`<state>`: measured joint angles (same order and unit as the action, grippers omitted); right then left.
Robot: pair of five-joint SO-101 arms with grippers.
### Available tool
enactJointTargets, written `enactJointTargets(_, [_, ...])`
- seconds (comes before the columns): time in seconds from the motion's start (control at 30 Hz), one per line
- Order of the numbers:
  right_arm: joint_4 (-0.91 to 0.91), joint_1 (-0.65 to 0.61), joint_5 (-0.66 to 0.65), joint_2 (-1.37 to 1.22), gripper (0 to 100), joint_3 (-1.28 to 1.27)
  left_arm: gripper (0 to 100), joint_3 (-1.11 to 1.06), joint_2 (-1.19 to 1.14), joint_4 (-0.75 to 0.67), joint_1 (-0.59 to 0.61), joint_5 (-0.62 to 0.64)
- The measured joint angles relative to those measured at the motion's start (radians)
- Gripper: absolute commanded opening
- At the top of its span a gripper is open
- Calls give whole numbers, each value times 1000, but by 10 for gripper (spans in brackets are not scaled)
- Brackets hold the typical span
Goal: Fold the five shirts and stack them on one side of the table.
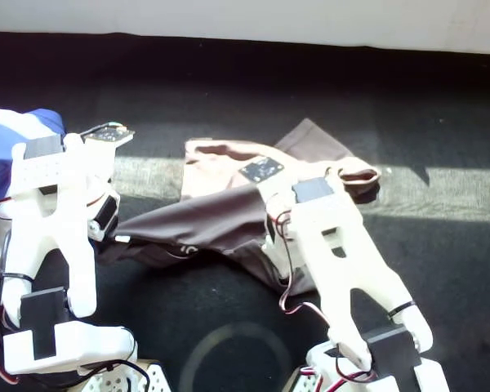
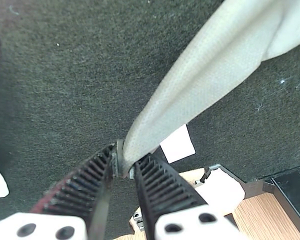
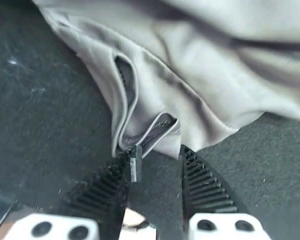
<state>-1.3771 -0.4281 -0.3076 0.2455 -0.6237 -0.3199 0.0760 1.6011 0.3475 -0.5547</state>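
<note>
A brown-grey shirt [image 1: 220, 216] lies crumpled on the dark mat in the middle of the table. My left gripper [image 2: 125, 162] is shut on one edge of it, and the cloth [image 2: 210, 75] runs taut away from the jaws. In the high view this gripper [image 1: 118, 237] sits at the shirt's left end. My right gripper [image 3: 157, 152] stands open just above the mat, its fingertips at a folded hem [image 3: 155, 127] of the same shirt, with nothing between them. The right arm [image 1: 327, 220] rests over the shirt's right part.
A blue and white garment [image 1: 16, 135] is heaped at the far left behind the left arm. A small white slip [image 2: 177, 144] lies on the mat near the left gripper. The table's wooden edge [image 2: 270, 210] runs close by. A sunlit band [image 1: 441, 192] crosses the mat.
</note>
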Motion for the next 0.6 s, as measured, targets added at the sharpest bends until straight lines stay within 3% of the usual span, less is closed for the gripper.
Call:
enactJointTargets(0.1, [69,5,0,0,209,-58,9,0,0,0,0,0])
enactJointTargets(0.6, [256,-20,-3,2,175,-233,9,0,0,0,0,0])
